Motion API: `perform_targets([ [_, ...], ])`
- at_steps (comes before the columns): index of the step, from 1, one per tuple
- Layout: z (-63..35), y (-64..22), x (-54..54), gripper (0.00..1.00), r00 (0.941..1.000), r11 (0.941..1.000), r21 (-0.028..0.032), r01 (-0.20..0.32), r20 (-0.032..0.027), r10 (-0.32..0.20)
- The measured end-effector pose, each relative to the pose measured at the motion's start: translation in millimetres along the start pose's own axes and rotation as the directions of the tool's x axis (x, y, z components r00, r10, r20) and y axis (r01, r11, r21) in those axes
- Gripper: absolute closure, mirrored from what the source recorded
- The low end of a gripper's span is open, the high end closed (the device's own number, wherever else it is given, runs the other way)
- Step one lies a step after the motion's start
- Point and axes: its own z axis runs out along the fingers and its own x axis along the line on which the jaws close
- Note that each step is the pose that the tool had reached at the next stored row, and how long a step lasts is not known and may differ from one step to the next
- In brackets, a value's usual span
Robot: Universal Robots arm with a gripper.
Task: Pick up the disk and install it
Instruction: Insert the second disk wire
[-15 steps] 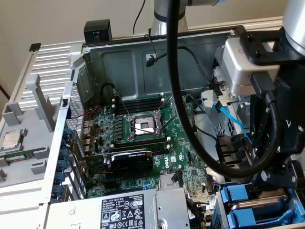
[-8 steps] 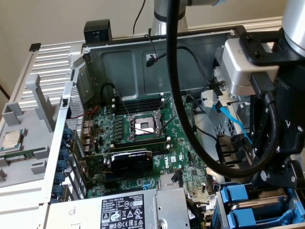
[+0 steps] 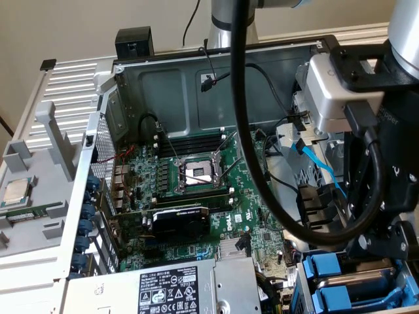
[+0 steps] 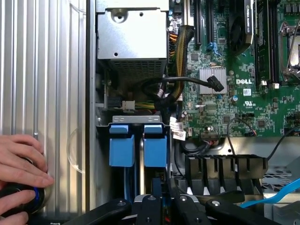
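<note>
I see the hand [image 4: 161, 199] clenched above the blue-framed disk [image 4: 138, 145], seated in the case's drive bay [image 4: 104, 123].

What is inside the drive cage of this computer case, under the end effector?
Two blue plastic frames stand side by side in the drive cage. Whatever they hold below the blue handles is hidden by the cage and the end effector.

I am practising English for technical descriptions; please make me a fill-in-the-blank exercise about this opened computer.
1. The two plastic tabs in the drive bay are ___ in colour.
2. The white logo printed on the motherboard reads ___.
3. Beside the case, a person's ___ touches the black knob.
Missing words: blue; Dell; hand.
</note>
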Motion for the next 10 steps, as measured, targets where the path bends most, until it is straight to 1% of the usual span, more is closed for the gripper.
perform_targets([
  [6, 0.7, -0.1, 0.0, 0.84, 1.0000, 1.0000, 0.0032, 0.000, 0.0000, 0.000],
  [10, 1.1, -0.1, 0.0, 0.84, 1.0000, 1.0000, 0.0039, 0.000, 0.0001, 0.000],
])
